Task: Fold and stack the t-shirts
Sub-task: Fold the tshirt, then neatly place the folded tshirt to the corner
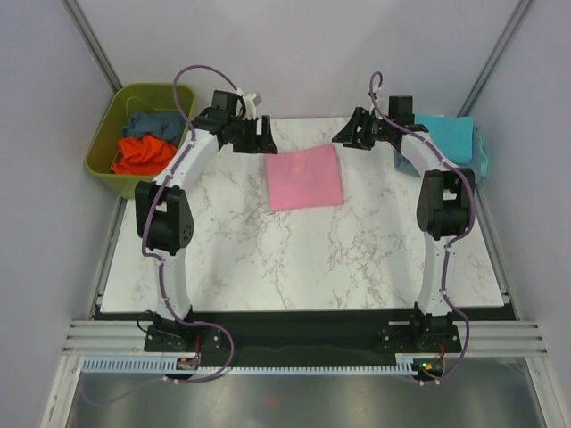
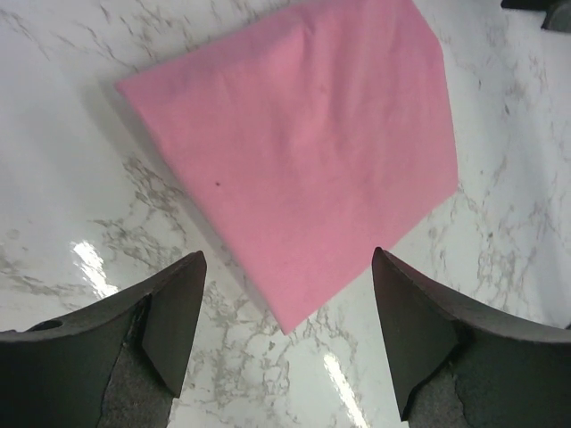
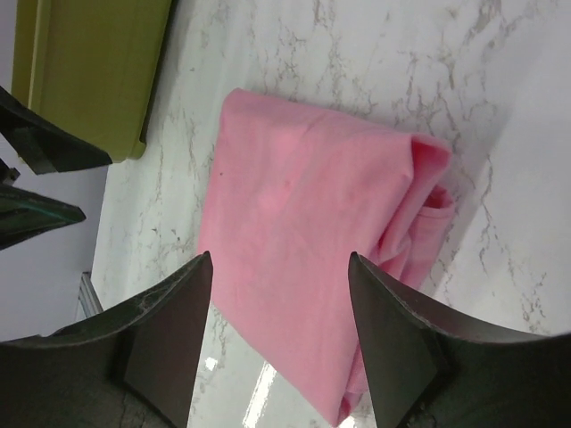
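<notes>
Left hand [image 1: 261, 137] wide open, nothing between fingers, hovering over far-left corner of the pink t-shirt [image 1: 304, 176]. Right hand [image 1: 350, 135] partly open and empty, over the shirt's far-right corner. In both wrist views the fingers are spread well apart with the shirt below them, no contact visible.

White marble tabletop [image 1: 294, 259] carries everything, including the tub. Olive-green tub [image 1: 98, 156] sits on the tabletop's far-left corner.

Pink t-shirt is folded into a flat, roughly square pack, lying on the tabletop at centre-far, between the two hands. Right wrist view shows its layered fold edges bunched along one side [image 3: 428, 214].

Turquoise t-shirt [image 1: 446, 134] folded at far-right edge of the tabletop, behind the right arm, well apart from the pink one; some bluish cloth peeks from under it.

Orange t-shirt [image 1: 143, 156] crumpled in the tub, slate blue t-shirt [image 1: 153, 123] crumpled just behind it, touching.
</notes>
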`<action>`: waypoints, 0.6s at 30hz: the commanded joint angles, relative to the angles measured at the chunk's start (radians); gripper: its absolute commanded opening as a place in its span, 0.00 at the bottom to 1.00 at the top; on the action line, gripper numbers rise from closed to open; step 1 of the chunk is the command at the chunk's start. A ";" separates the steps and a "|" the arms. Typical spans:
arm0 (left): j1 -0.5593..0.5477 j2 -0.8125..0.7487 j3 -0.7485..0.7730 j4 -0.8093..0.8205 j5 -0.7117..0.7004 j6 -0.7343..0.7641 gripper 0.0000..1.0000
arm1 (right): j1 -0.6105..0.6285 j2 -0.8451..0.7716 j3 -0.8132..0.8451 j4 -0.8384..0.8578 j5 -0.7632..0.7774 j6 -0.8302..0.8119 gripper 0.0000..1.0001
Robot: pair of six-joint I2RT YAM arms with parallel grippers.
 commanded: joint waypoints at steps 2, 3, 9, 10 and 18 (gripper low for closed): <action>-0.003 0.003 -0.040 -0.013 0.139 0.030 0.82 | -0.042 0.107 -0.001 0.026 -0.111 0.042 0.70; -0.009 0.024 -0.035 -0.012 0.139 0.029 0.82 | -0.048 0.121 -0.001 0.040 -0.124 0.072 0.70; -0.020 0.092 -0.027 -0.001 0.140 0.019 0.82 | -0.063 0.215 -0.001 0.130 -0.198 0.166 0.71; -0.020 0.097 -0.026 0.000 0.145 0.015 0.82 | -0.063 0.224 -0.002 0.135 -0.203 0.174 0.71; -0.051 0.150 0.005 0.003 0.088 0.033 0.82 | -0.062 0.278 -0.062 0.172 -0.261 0.229 0.70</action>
